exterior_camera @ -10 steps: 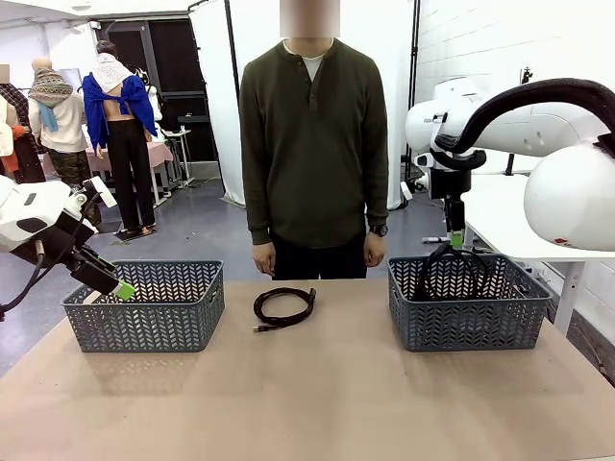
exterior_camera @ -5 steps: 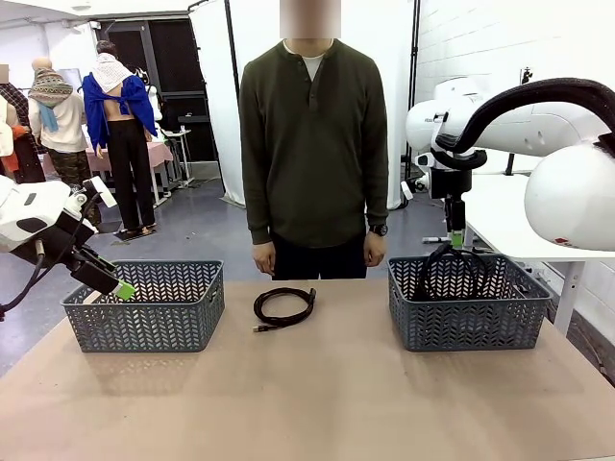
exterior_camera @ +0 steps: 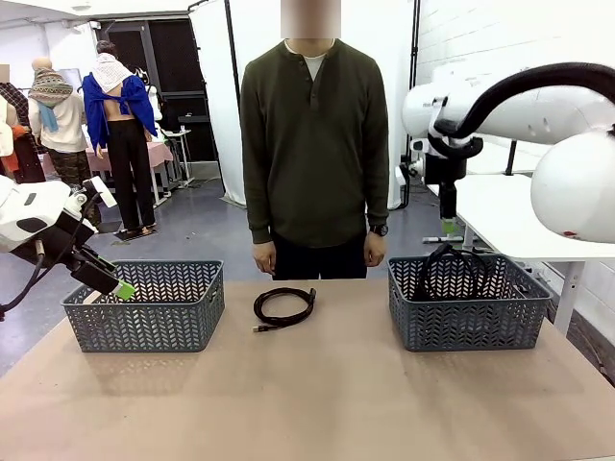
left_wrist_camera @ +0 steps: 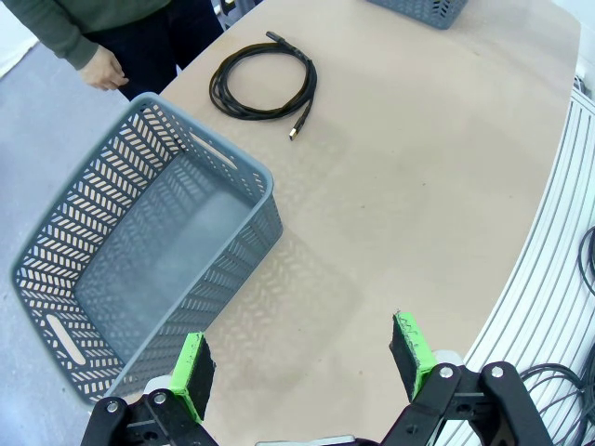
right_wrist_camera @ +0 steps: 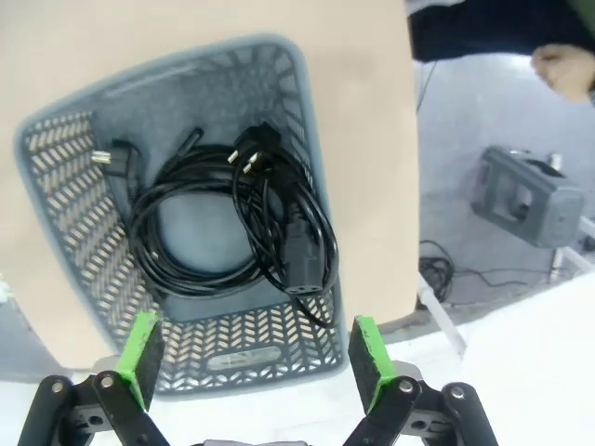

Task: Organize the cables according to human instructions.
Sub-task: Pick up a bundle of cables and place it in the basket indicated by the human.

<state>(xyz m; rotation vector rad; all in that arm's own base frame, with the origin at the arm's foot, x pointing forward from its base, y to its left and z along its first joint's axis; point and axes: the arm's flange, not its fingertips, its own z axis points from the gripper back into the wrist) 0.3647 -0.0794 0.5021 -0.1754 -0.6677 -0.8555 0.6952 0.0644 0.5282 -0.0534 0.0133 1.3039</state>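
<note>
You are looking across a bare brown worktop [exterior_camera: 307,394]. Your left hand [left_wrist_camera: 302,364] is hanging wide and holding nothing beside the left grey plastic lattice basket [exterior_camera: 144,307]. One thin black coiled cable [exterior_camera: 283,307] is lying on the worktop between the baskets. Your right hand [right_wrist_camera: 251,358] is hovering wide above the right grey lattice basket [exterior_camera: 468,305], where more black coiled cables [right_wrist_camera: 228,223] are lying tangled. A person in a dark green shirt [exterior_camera: 312,144] is standing beyond.
</note>
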